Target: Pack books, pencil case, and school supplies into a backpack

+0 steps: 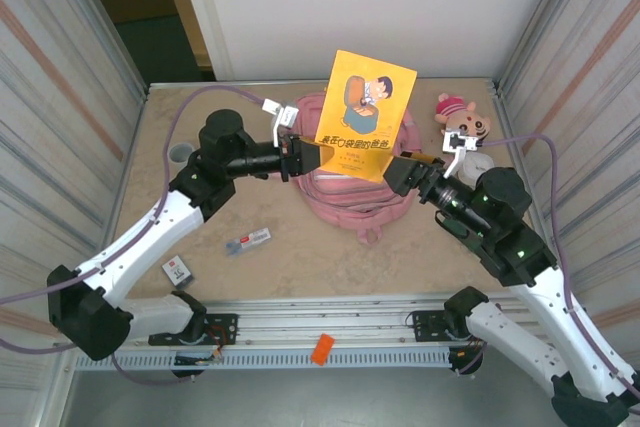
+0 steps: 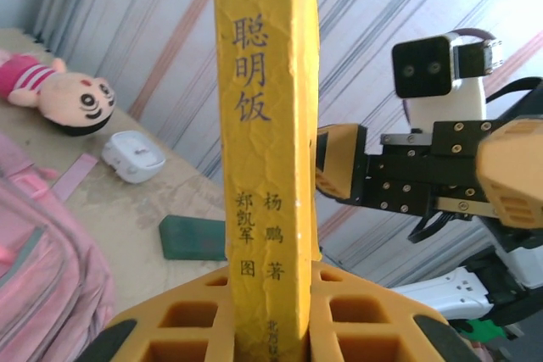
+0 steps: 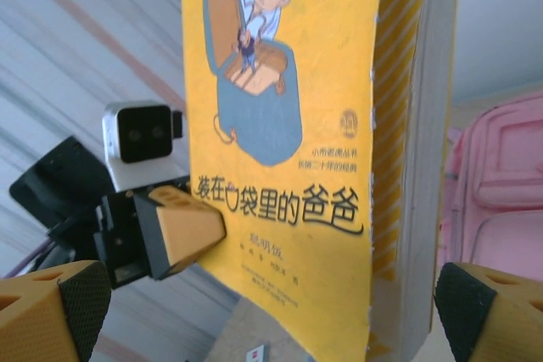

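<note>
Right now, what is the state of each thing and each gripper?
book: upright, held above the backpack.
left gripper: shut on the book.
right gripper: open, beside the book.
backpack: lying on the table; I cannot tell whether its zip is open.
stick-like pack: flat on the table, unpacked.
white square piece: on the table, unpacked.

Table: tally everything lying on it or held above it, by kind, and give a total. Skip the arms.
Books: 1, the yellow book
Backpacks: 1, the pink backpack
Toys: 1, the plush toy
Boxes: 1, the white box
Blocks: 1, the green block
Cups: 1, the grey cup
School supplies: 2, the stick-like pack and the white square piece
Total: 8
</note>
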Robot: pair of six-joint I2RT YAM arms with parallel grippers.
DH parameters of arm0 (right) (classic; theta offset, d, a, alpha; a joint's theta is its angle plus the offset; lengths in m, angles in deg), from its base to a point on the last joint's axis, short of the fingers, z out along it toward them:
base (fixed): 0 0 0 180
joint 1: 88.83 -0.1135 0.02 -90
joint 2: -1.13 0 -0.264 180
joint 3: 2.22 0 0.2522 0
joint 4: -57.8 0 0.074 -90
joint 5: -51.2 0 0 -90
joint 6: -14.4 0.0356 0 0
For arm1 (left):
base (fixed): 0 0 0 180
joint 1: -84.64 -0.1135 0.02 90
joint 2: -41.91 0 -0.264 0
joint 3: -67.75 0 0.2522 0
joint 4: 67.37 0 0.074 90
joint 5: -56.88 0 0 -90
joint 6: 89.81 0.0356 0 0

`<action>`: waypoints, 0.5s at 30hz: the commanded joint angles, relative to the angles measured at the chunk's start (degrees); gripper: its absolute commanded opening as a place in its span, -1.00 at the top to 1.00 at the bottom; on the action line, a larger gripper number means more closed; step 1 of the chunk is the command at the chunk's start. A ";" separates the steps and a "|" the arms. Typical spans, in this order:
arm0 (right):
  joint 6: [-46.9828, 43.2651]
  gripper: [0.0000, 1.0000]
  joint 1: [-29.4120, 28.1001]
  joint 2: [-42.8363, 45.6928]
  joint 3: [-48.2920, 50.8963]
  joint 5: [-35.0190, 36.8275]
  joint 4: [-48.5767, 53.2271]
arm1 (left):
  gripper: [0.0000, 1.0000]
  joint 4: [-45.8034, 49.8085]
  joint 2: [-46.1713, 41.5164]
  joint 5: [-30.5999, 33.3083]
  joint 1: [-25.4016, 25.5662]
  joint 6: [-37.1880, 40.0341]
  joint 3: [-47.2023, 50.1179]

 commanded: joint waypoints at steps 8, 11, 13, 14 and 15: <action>2.61 -0.98 5.35 -6.74 -2.04 -17.61 -8.92 | 0.89 -14.34 -1.48 -7.52 0.83 -4.21 -3.99; 4.71 -0.97 5.87 -8.61 -2.30 -26.41 -15.74 | 0.89 -12.70 -1.96 -7.72 0.83 -3.20 -4.08; 6.57 -0.98 5.81 -9.41 -2.57 -31.43 -20.49 | 0.89 -12.43 -2.09 -6.92 0.81 -2.84 -3.61; 7.33 -0.97 5.85 -9.43 -2.57 -32.74 -22.45 | 0.88 -11.62 -2.09 -6.08 0.81 -2.26 -3.45; 7.47 -0.98 5.84 -9.06 -2.58 -33.04 -23.28 | 0.89 -10.68 -2.09 -5.38 0.82 -1.59 -3.38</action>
